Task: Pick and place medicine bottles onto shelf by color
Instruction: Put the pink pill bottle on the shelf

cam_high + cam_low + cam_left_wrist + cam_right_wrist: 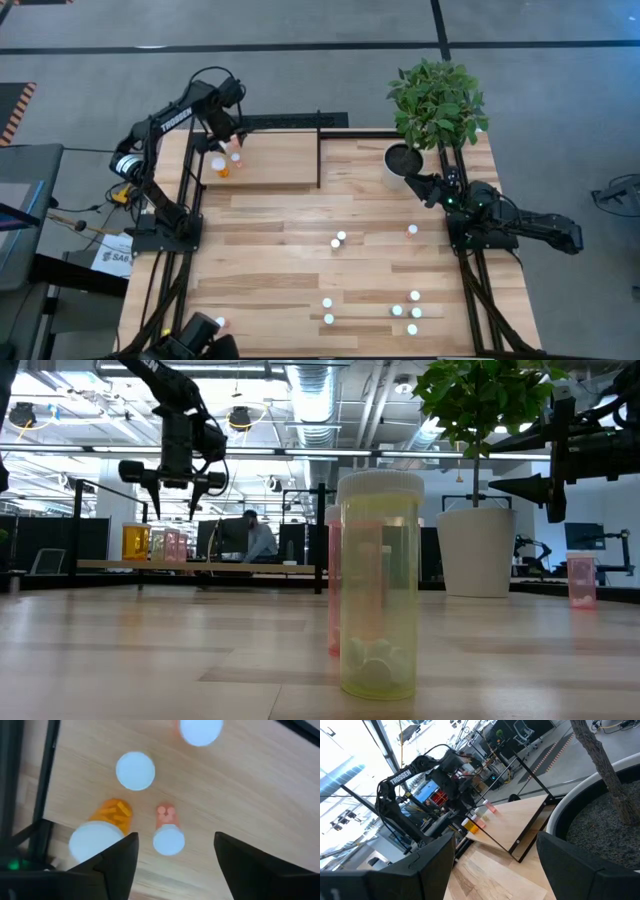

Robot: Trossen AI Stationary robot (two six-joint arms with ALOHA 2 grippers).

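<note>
Hovering at the upper left of the high view, the left hand is seen above the flat light-wood shelf framed in thin black rods, its two dark fingers spread apart with nothing between them. Directly beneath it on the shelf, a small group of white-capped medicine bottles is found: an orange bottle with a white cap, a slim pink bottle with a white cap and two more seen only as white caps. The right hand is held wide open and empty at the upper right, beside the white plant pot holding a leafy green plant. Further white-capped bottles are scattered over the pale plank surface at the centre and lower right of the high view. In the low view, a yellowish translucent bottle is shown standing upright close to the camera.
</note>
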